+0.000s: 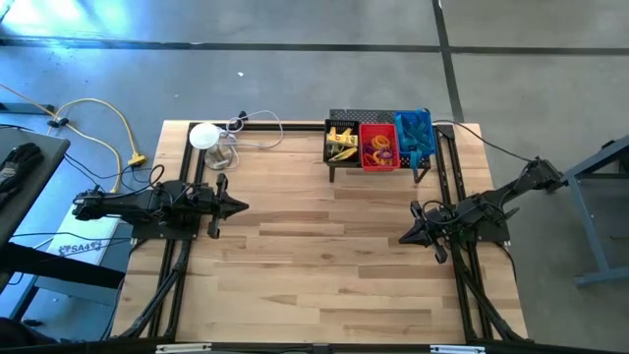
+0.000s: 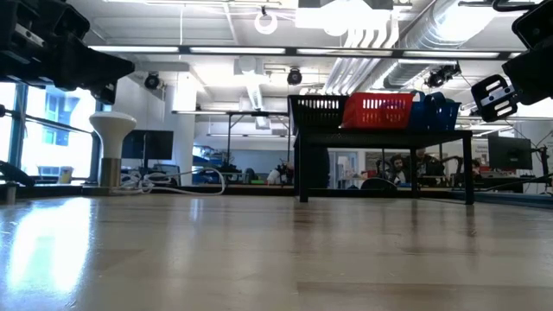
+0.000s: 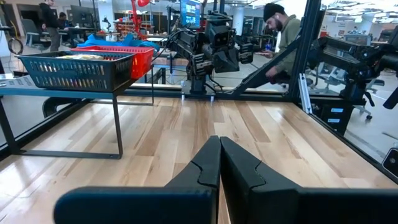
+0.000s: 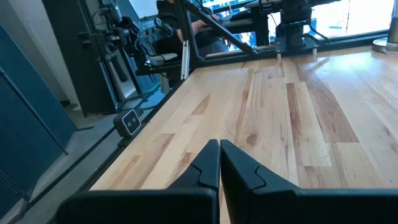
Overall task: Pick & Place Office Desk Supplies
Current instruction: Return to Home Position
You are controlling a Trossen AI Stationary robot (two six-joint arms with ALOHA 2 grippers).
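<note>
The office supplies lie in three bins on a black wire-mesh shelf (image 1: 378, 162) at the table's far edge: yellow-and-black clips (image 1: 341, 144) in the black bin, coloured rubber rings (image 1: 379, 149) in the red bin, blue pieces (image 1: 414, 134) in the blue bin. The bins (image 2: 378, 110) also show in the low view. My left gripper (image 1: 242, 206) hovers at the table's left side, shut and empty, its fingers (image 3: 219, 163) pointing right. My right gripper (image 1: 403, 237) hovers at the right side, shut and empty, its fingers (image 4: 219, 163) pointing left.
A white round object (image 1: 204, 136) with a coiled cable (image 1: 257, 129) stands at the far left of the table. Bare wood (image 1: 314, 265) lies between the two arms. A person (image 3: 281, 38) stands beyond the table's right side. Black frame rails run along both sides.
</note>
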